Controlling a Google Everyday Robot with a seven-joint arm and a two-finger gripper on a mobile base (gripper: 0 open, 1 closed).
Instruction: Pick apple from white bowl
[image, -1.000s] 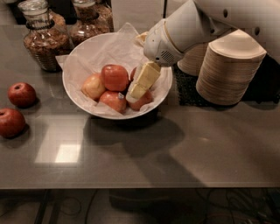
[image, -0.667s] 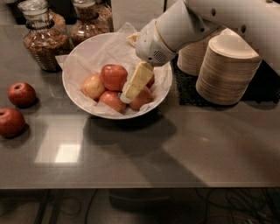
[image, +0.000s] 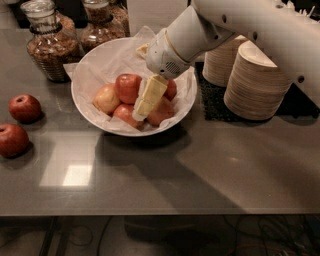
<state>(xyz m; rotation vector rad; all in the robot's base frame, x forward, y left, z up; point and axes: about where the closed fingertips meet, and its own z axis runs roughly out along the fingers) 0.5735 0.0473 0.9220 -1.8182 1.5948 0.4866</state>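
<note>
The white bowl (image: 84, 107), wide and lined with crinkled white paper, stands at the table's middle back. It holds several apples: a red apple (image: 128, 86), a yellowish apple (image: 106, 98), and red ones at the front (image: 161, 114). My gripper (image: 139, 114) reaches down from the upper right into the bowl. Its cream-coloured tip sits among the apples, between the front red ones and just right of the top red apple. The white arm (image: 190, 35) hides the bowl's far right rim.
Two red apples (image: 25, 107) (image: 12, 140) lie on the table at the left. Two glass jars (image: 50, 42) (image: 102, 22) stand behind the bowl. Stacks of beige disposable bowls (image: 255, 82) stand on a black mat (image: 215, 102) at the right.
My gripper has moved left and slightly lower inside the bowl, towards the apples in its middle. The apples and the bowl have not visibly shifted.
</note>
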